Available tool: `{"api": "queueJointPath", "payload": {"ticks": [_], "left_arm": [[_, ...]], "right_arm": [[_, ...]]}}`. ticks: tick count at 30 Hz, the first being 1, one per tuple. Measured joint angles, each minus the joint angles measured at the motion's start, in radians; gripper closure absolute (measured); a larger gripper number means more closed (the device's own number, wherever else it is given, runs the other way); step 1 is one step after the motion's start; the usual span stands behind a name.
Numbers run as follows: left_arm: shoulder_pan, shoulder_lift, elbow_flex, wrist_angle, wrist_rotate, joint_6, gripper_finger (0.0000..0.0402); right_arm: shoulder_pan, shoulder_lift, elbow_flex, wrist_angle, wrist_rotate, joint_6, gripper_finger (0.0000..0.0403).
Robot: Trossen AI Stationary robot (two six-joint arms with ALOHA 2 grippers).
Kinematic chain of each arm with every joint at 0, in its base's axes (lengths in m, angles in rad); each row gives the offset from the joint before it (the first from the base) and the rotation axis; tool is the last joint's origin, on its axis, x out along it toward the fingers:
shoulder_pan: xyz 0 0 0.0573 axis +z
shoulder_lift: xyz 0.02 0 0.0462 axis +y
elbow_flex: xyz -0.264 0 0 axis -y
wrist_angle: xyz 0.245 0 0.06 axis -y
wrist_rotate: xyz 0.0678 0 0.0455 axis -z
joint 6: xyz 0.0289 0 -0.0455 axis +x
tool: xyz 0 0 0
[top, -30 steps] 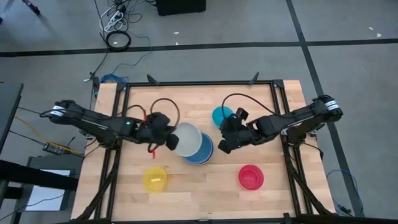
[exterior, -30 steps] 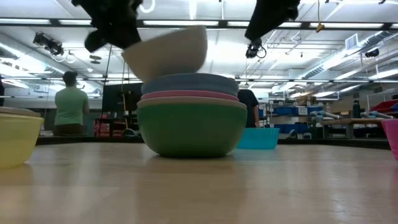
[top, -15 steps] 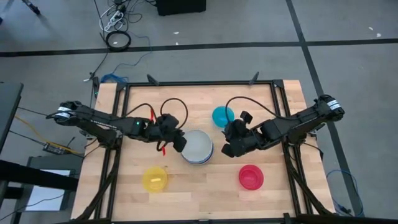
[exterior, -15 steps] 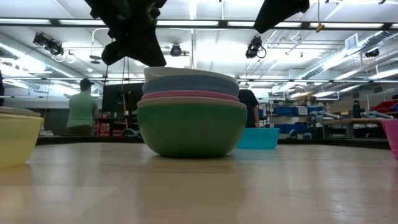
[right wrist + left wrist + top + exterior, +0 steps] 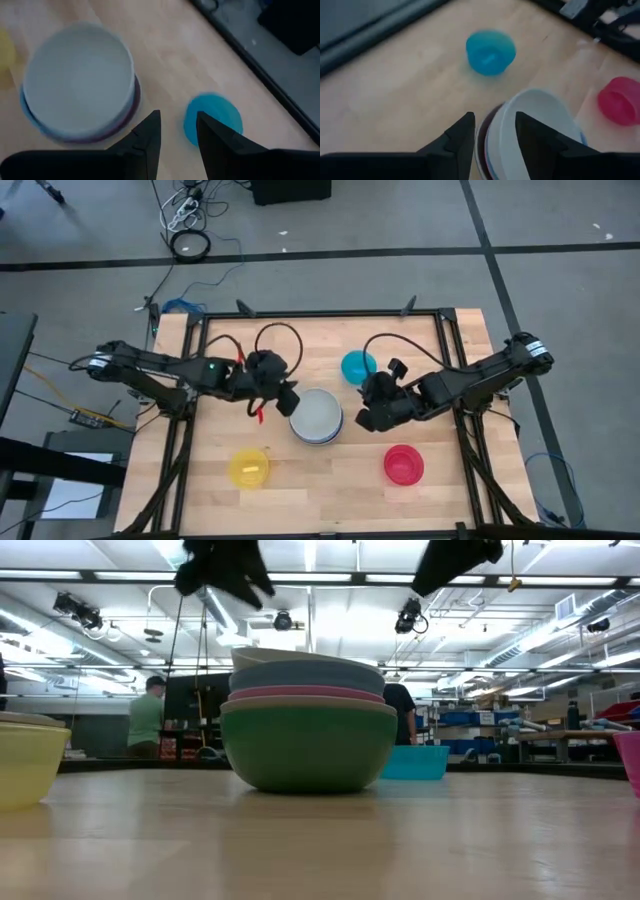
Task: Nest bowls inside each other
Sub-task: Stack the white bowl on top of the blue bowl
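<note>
A stack of bowls (image 5: 318, 417) stands mid-table: green at the bottom (image 5: 308, 748), then pink and blue, with the white bowl (image 5: 536, 124) nested on top. The cyan bowl (image 5: 357, 366) sits on the table behind it. The red bowl (image 5: 403, 465) stands near right and the yellow bowl (image 5: 248, 468) near left. My left gripper (image 5: 288, 400) hovers open above the stack's left rim, clear of it (image 5: 225, 565). My right gripper (image 5: 368, 418) hangs open to the right of the stack, above the table, with nothing between its fingers (image 5: 177, 132).
Bare wooden tabletop lies all around the stack. A black frame rail (image 5: 320, 313) runs along the far edge. In the low view, people stand in the room beyond the table.
My left gripper carried the tilted white bowl over the stack, opened and let it go. The bowl now sits slightly tilted inside the blue one. The gripper has then risen clear of the stack.
</note>
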Motion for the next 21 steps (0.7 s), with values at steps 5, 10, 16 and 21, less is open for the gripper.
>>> {"api": "queueJointPath", "payload": {"ticks": [5, 10, 16, 21], "left_arm": [[0.000, 0.000, 0.137, -0.046, -0.100, 0.128, 0.0250], [0.000, 0.000, 0.281, -0.045, -0.171, 0.261, 0.0250], [0.000, -0.001, 0.352, -0.042, -0.197, 0.343, 0.0250], [0.000, 0.002, 0.354, -0.053, -0.214, 0.344, 0.0250]], "right_arm": [[-0.032, 0.003, -0.109, 0.385, 0.059, -0.112, 0.0292], [-0.131, 0.022, -0.312, 1.035, -0.056, -0.273, 0.0299], [-0.236, 0.085, -0.411, 1.486, -0.192, -0.330, 0.0308], [-0.267, 0.179, -0.401, 1.474, -0.244, -0.289, 0.0312]]}}
